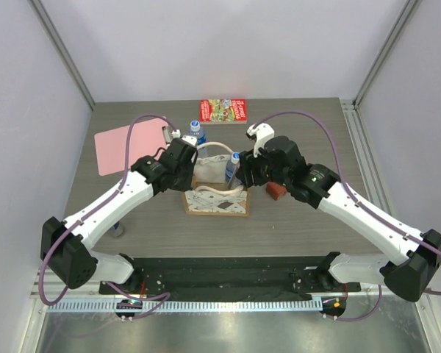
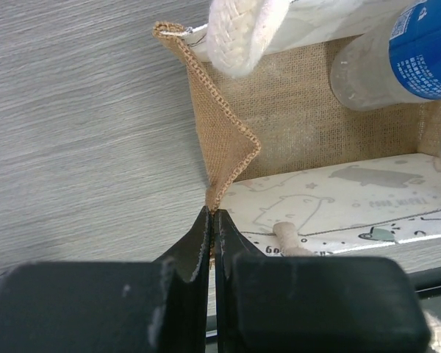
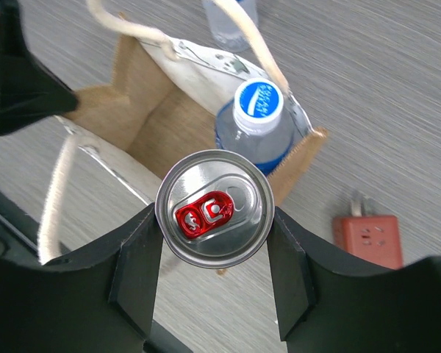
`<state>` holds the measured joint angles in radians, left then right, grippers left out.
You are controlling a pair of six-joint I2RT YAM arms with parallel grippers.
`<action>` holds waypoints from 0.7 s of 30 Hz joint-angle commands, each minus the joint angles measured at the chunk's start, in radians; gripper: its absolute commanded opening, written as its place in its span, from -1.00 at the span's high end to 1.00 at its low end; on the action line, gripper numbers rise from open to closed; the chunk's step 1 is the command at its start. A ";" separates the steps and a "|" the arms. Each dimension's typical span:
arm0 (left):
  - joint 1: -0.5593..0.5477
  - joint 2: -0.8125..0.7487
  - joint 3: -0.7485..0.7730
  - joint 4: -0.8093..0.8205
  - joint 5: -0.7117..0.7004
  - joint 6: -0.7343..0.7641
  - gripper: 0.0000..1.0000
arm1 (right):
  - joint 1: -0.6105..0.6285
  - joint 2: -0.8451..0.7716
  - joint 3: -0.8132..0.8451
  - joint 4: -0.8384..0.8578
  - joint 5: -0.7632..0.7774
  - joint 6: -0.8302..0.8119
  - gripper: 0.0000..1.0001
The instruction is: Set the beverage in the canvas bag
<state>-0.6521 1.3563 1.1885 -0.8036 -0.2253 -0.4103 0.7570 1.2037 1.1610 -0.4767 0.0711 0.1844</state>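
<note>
The canvas bag (image 1: 215, 193) stands open at mid table, cream with tan-brown edges and white rope handles. A clear bottle with a blue cap (image 3: 257, 109) stands inside it at its right end. My left gripper (image 2: 213, 213) is shut on the bag's tan-brown corner edge (image 2: 224, 147), at the bag's left side (image 1: 191, 163). My right gripper (image 3: 214, 220) is shut on a silver beverage can with a red tab (image 3: 214, 208), held tilted at the bag's right rim beside the bottle (image 1: 233, 168). The can itself is partly hidden by the gripper in the top view.
A second clear bottle (image 1: 196, 132) stands behind the bag. A red-brown plug adapter (image 1: 275, 190) lies right of the bag, also in the right wrist view (image 3: 367, 239). A pink cloth (image 1: 125, 147) lies at the left and a red packet (image 1: 223, 110) at the back edge.
</note>
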 commanded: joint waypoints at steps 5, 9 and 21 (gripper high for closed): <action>0.006 0.000 0.005 0.001 -0.032 0.002 1.00 | 0.021 0.014 0.042 -0.011 0.170 -0.063 0.98; 0.006 0.001 0.006 -0.002 -0.031 0.004 1.00 | 0.042 0.036 0.026 0.006 0.162 -0.057 0.97; 0.006 -0.003 0.005 0.000 -0.029 0.004 1.00 | 0.110 0.126 0.019 0.069 0.263 -0.036 0.67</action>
<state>-0.6521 1.3567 1.1885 -0.8032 -0.2264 -0.4110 0.8497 1.3254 1.1610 -0.5198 0.2306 0.1570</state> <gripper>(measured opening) 0.006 0.581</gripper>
